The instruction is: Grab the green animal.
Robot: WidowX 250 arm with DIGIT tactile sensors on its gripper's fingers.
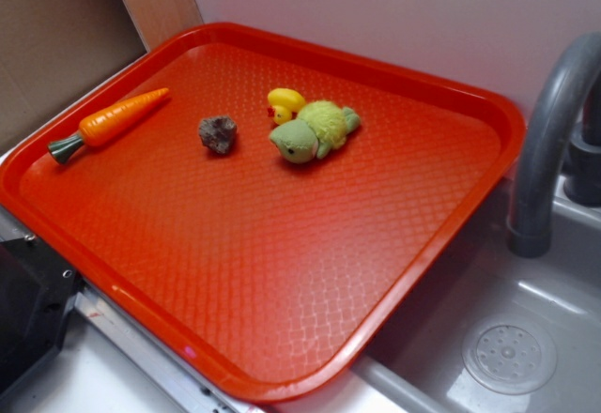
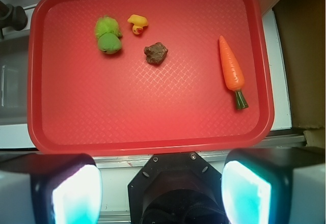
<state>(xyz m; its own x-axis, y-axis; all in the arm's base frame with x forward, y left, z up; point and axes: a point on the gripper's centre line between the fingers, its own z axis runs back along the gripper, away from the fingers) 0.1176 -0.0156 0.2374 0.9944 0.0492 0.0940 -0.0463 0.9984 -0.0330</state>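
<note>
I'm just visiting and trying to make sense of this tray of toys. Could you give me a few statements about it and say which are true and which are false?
1. The green animal lies on the red tray. True.
2. The gripper is already clamped on the green animal. False: its fingers stand wide apart near the tray's edge, away from every toy.
3. The yellow duck sits right beside the green animal. True.
4. The carrot lies between the duck and the green animal. False: it lies off on its own, on the far side of the rock-like lump.
5. A sink with a grey faucet adjoins the tray. True.
</note>
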